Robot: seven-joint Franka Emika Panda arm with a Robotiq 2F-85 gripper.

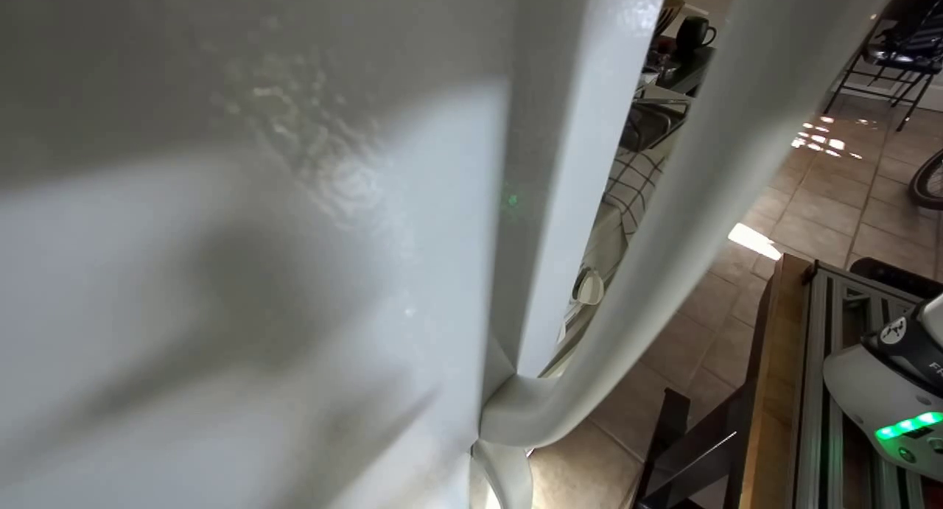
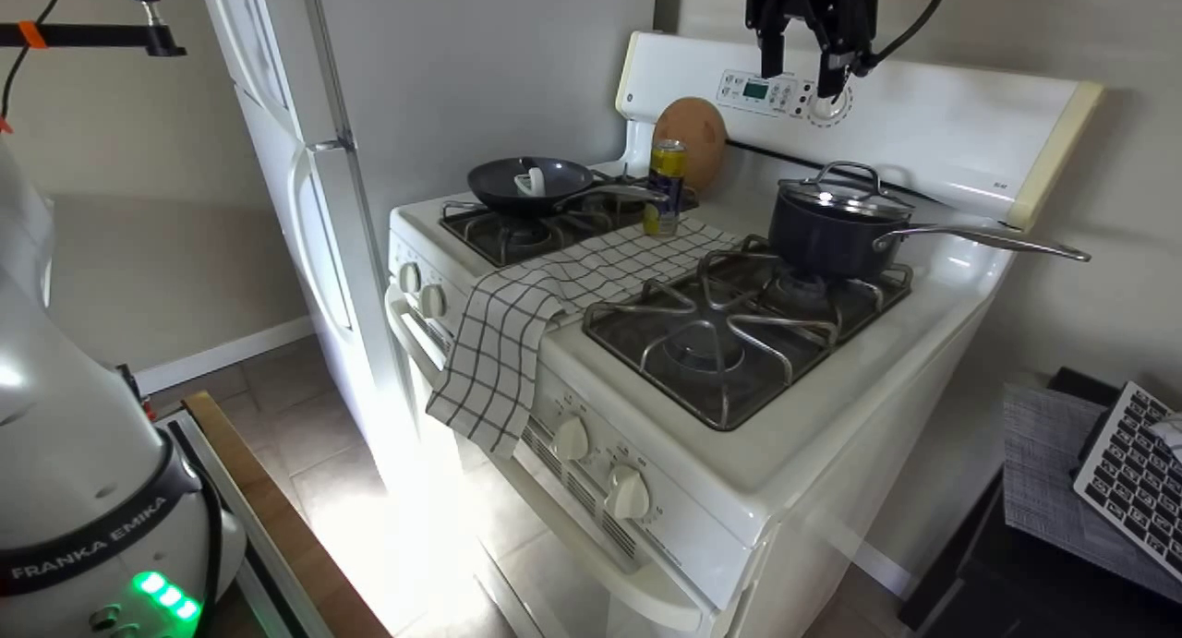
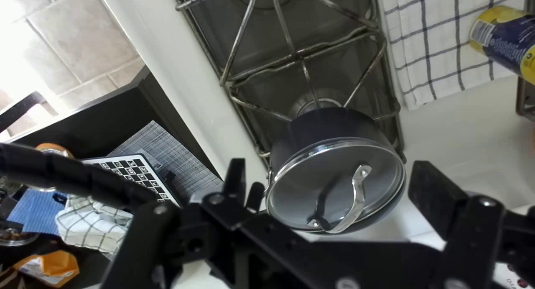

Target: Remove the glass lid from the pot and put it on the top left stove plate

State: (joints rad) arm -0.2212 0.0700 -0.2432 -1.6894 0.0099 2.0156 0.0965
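The glass lid [image 3: 334,174] is sitting on the pot [image 2: 826,236], covering its mouth, top up. It's round, so the metal lid handle [image 3: 358,199] is giving the long axis: running upper right to lower left in the wrist view. Pot is standing over the rear burner [image 2: 799,287] of the right-hand grate [image 2: 783,322] in an exterior view, pot handle [image 2: 993,240] pointing right, away from the frying pan [image 2: 512,201]. Pot contents: I'm not making them out. I'm hanging my gripper [image 2: 802,70] above the lid, clear of it, fingers [image 3: 432,195] spread wide, released. Frying pan is resting on the left-hand grate [image 2: 503,250], toward its front, holding a small white object [image 2: 531,183], pan handle [image 2: 609,194] pointing right toward the can [image 2: 663,190]. Can is standing upright on the checked towel [image 2: 591,280], which is lying between the grates and draping over the front of the stove [image 2: 813,426]. Brown oval thing [image 2: 699,130] is standing behind the can. Farther out, a grey mat [image 2: 1053,435] is lying on the dark table [image 2: 979,555] beside the stove. In the wrist view an orange bag [image 3: 60,264] is lying lower left, contents I'm not making out.
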